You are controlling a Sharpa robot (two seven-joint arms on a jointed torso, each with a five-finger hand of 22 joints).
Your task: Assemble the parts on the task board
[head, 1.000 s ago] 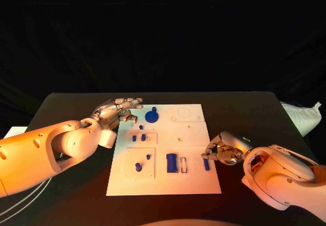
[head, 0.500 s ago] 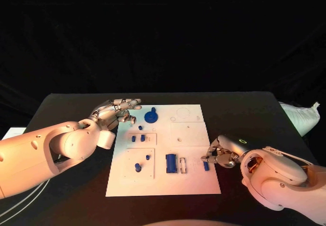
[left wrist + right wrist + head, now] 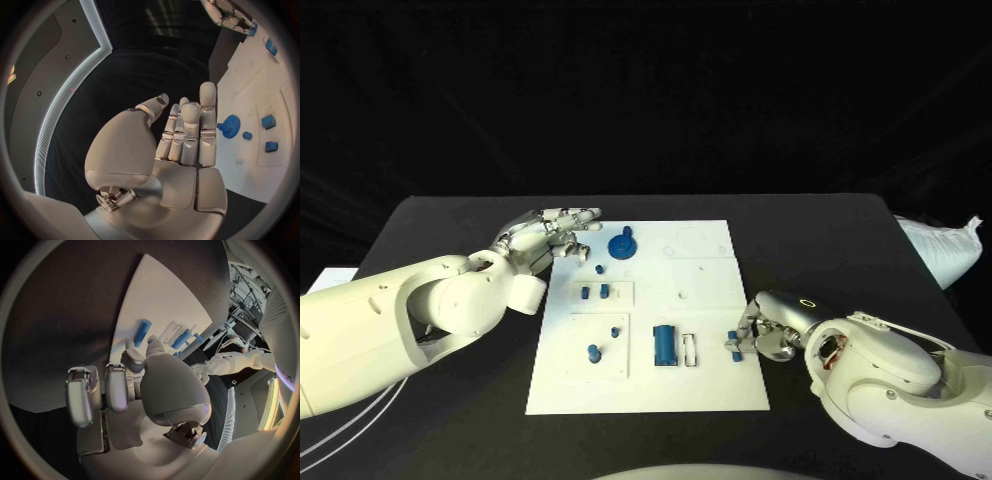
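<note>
The left silver many-fingered hand (image 3: 548,232) hovered at the far left corner of the white rectangular task board (image 3: 711,385), fingers extended side by side and parted from the thumb, holding nothing; the left wrist view showed the same flat, empty palm (image 3: 181,165).

The right silver hand (image 3: 764,335) sat at the board's right edge, fingers curled inward. A small blue cylindrical peg (image 3: 733,342) lay on the board just beside its fingertips; whether the fingers touched or pinched it could not be determined. In the right wrist view the peg (image 3: 142,333) lay on the board ahead of the curled fingers (image 3: 119,385).

The remaining parts occupied the board: a blue gear-shaped disc (image 3: 623,244) near the far edge and a blue rectangular block (image 3: 665,344) toward the near side.

The board rested on a black table (image 3: 444,220) against a dark backdrop.
</note>
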